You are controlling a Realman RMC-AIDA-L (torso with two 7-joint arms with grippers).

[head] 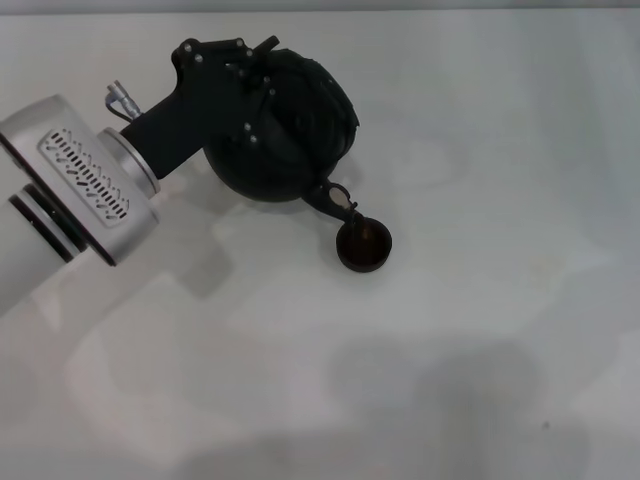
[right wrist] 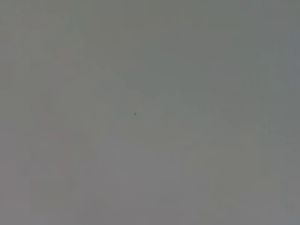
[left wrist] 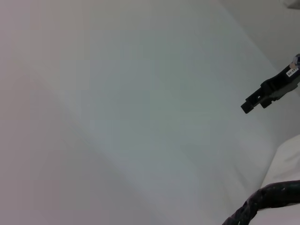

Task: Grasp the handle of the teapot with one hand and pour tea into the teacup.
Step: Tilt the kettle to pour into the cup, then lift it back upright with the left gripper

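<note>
In the head view my left gripper [head: 257,86] is shut on the handle of the large round black teapot [head: 300,135]. The fingers hide most of the handle. The teapot is held tilted toward the front right. Its short spout [head: 335,198] points down, just above the far rim of the small black teacup [head: 363,245]. The teacup stands upright on the white table [head: 480,330] and shows a dark reddish-brown inside. I cannot tell whether any liquid is flowing. My right gripper is out of view.
The silver left forearm [head: 75,190] reaches in from the left edge. The left wrist view shows bare table, a black bracket [left wrist: 269,93] and a braided cable [left wrist: 267,198]. The right wrist view shows only a plain grey surface.
</note>
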